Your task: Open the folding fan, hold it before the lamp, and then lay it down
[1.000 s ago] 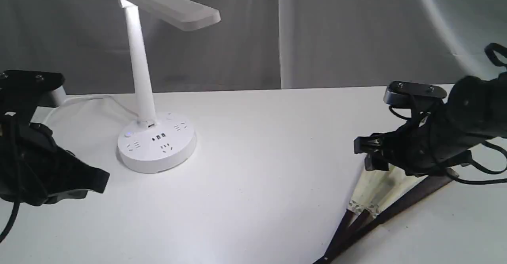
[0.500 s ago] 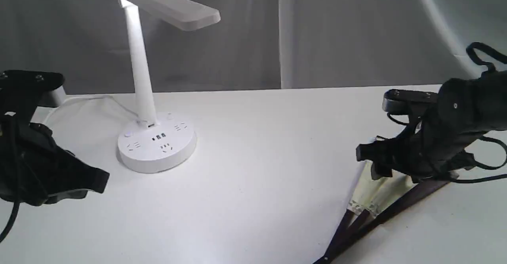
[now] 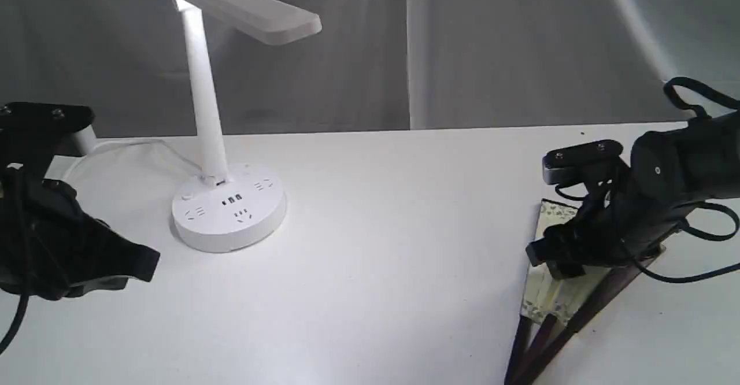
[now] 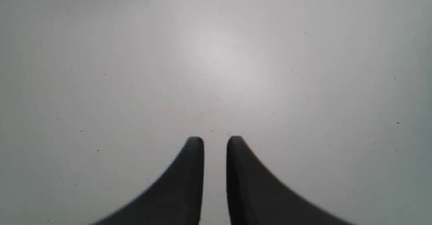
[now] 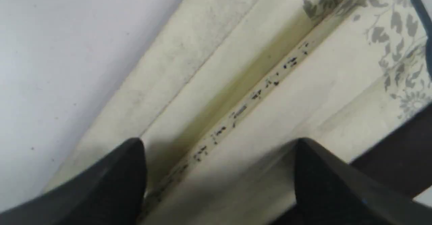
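Note:
The folding fan (image 3: 556, 299) lies partly spread on the white table at the right, its dark maroon ribs (image 3: 537, 344) running to the bottom edge. My right gripper (image 3: 549, 256) is low over its cream leaf. In the right wrist view the right gripper (image 5: 219, 144) is open, its fingers wide apart over the pleats of the fan (image 5: 236, 66), which show black calligraphy and a grey patterned border. The lamp (image 3: 228, 211) stands lit at the back left. My left gripper (image 3: 139, 263) hovers at the far left; the left gripper (image 4: 215, 142) has its fingers nearly together, holding nothing.
The lamp's white cord (image 3: 115, 145) trails along the table's back left. The lamp's flat head (image 3: 243, 6) overhangs the table. A grey curtain (image 3: 462, 44) hangs behind. Bare white tabletop (image 3: 393, 246) stretches between the lamp and the fan.
My right gripper has dropped and tipped down onto the fan's leaf. The fan has swung, its rib end shifting right along the bottom edge. The left arm has not moved.

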Controlling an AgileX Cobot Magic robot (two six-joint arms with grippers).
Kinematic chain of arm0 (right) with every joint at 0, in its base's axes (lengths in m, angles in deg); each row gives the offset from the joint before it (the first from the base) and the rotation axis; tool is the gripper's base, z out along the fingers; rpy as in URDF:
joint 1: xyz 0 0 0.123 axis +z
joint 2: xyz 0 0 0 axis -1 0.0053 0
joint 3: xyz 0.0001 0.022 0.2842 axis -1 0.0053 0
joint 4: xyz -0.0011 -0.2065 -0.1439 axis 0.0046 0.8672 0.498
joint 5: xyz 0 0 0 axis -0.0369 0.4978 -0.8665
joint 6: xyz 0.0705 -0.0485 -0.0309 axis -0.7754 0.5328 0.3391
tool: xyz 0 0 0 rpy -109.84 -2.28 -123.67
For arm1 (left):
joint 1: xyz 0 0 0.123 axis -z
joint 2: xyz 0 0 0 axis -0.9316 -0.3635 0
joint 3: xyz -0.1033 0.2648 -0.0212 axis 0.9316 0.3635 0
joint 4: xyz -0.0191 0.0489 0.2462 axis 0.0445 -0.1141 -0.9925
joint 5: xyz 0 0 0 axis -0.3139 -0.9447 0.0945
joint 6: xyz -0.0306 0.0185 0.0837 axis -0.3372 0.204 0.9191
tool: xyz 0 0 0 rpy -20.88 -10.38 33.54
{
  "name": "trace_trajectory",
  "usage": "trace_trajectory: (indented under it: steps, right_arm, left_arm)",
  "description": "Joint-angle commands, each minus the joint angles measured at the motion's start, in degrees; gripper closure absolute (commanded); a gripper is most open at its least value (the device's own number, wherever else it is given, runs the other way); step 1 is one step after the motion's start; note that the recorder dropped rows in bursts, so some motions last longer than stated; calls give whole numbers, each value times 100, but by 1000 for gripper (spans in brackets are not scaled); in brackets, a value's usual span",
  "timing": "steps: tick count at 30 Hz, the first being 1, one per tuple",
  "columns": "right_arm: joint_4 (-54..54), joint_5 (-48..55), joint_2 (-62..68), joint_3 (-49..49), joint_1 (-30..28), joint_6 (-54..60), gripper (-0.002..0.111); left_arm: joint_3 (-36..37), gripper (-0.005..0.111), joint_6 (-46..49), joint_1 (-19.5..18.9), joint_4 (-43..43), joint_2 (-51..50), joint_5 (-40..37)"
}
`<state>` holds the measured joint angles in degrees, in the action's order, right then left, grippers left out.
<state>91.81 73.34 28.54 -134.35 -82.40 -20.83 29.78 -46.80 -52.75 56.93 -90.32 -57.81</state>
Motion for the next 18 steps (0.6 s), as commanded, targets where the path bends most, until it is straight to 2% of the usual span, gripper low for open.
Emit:
trace_trajectory:
  steps: [1,6,9,18]
  right_arm:
    - [77,-69,22,-25,19,1045,46]
    - [77,-69,22,-25,19,1806,46]
    - [-35,-96,22,-25,19,1820,46]
    - [-1282,116,-577,-25,19,1622,46]
  left_arm:
    - [-44,95,-54,33,61,4,69]
    - [-44,95,-53,33,61,4,85]
    - [-44,95,-53,33,61,4,104]
    - [-44,95,-24,33,61,4,286]
